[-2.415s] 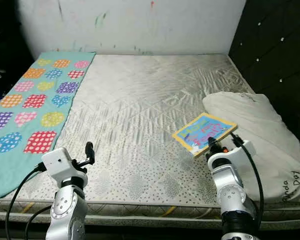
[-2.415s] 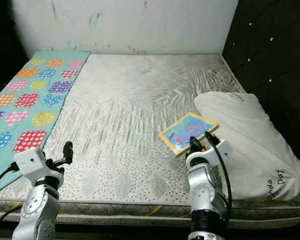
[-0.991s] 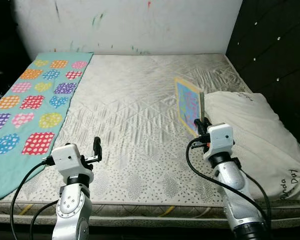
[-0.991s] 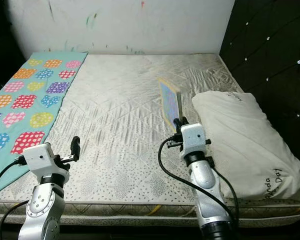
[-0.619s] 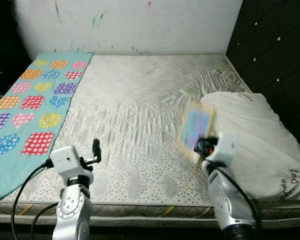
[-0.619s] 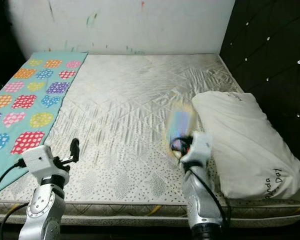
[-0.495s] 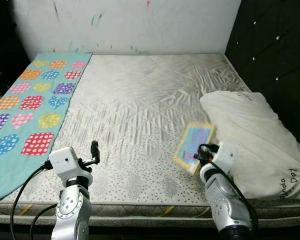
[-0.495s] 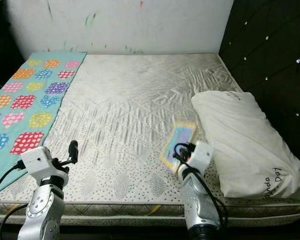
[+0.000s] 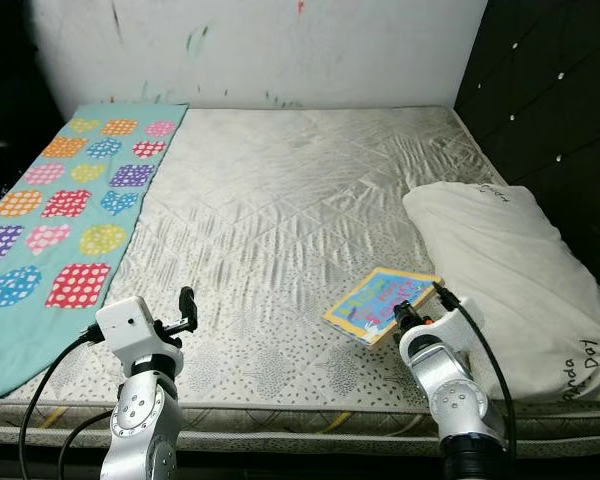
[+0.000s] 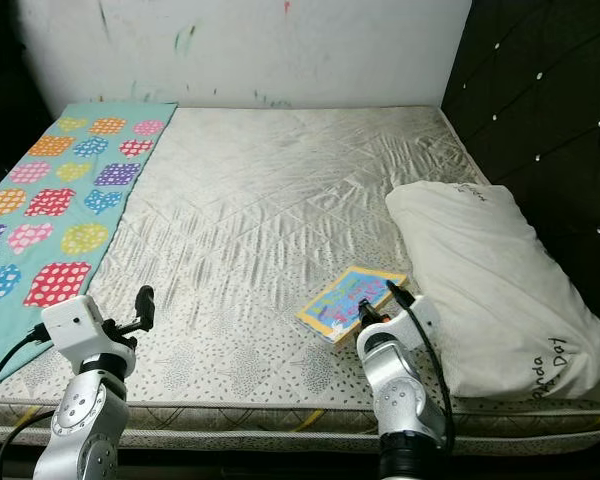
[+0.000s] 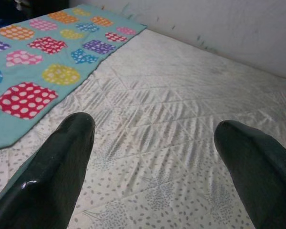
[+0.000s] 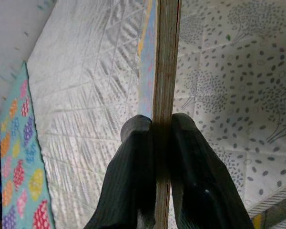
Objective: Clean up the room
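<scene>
Thin colourful board book [image 9: 381,304] is pinched by its near edge in right gripper [image 12: 156,129], fingers pressed on both covers; it is held low over quilted white mattress [image 9: 280,200], long axis pointing away, beside white pillow [image 9: 500,270]. Left gripper [image 11: 152,143] is spread, idle

place: home bedroom | cues: bare mattress [image 9: 280,220], pillow [image 9: 510,280] at 3 o'clock, spotted sheet [image 9: 60,200] at 9 o'clock, tufted headboard [image 9: 550,110]
</scene>
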`<state>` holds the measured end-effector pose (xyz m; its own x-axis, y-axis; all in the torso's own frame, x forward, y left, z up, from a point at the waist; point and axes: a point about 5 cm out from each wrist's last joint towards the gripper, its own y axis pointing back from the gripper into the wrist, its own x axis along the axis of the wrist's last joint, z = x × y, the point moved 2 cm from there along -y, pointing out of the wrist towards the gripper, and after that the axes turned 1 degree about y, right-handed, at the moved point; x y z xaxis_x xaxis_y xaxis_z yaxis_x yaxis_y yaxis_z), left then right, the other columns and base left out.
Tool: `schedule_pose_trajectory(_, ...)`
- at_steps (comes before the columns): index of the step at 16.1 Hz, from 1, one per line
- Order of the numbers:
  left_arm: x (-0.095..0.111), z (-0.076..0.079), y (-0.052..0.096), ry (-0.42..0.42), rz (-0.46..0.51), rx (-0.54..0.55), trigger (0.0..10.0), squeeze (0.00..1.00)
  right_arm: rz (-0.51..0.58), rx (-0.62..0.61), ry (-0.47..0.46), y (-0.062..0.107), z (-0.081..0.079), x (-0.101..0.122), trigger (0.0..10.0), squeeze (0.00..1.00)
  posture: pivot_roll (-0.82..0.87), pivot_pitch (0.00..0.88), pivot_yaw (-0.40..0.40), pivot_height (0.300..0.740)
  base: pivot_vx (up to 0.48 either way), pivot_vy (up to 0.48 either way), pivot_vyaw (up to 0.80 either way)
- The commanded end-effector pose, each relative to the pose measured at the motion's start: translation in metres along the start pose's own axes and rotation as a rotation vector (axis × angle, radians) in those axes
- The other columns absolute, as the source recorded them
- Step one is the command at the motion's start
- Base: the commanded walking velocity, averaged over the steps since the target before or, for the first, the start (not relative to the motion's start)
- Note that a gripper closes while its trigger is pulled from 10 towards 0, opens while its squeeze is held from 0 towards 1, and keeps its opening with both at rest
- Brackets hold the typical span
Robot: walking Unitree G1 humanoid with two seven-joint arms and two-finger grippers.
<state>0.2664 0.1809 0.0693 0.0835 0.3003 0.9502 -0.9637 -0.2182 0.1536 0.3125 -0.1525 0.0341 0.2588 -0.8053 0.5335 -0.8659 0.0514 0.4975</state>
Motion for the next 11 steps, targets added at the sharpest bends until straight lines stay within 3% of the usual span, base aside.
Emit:
schedule_pose_trajectory(1,0.000,0.003,0.001,0.013,-0.004,0.000,10.0,0.00,0.070,0.090,-0.103,0.000,-0.030,0.014,10.0,0.00,0.04,0.000,0.024,0.740,0.000,0.000,0.00)
schedule_pose_trajectory(3,0.000,0.004,0.001,0.013,-0.010,0.000,10.0,0.00,0.117,0.110,-0.026,-0.003,-0.030,0.029,10.0,0.00,0.04,0.000,0.022,0.740,0.000,0.000,0.00)
schedule_pose_trajectory(6,-0.001,0.004,0.000,-0.002,-0.009,-0.004,10.0,0.00,0.246,0.192,0.245,0.001,-0.039,0.049,10.0,0.00,0.04,0.000,0.017,0.740,0.000,0.000,0.00)
schedule_pose_trajectory(8,0.001,0.004,0.000,-0.005,-0.001,-0.011,10.0,0.00,0.248,0.192,0.192,0.002,-0.038,0.050,10.0,0.00,0.04,0.000,0.016,0.740,0.000,0.000,0.00)
schedule_pose_trajectory(11,0.007,0.004,-0.002,0.013,0.030,0.011,10.0,0.00,0.220,0.071,0.147,-0.001,-0.016,0.041,10.0,0.00,0.04,0.000,0.015,0.740,0.000,0.000,0.00)
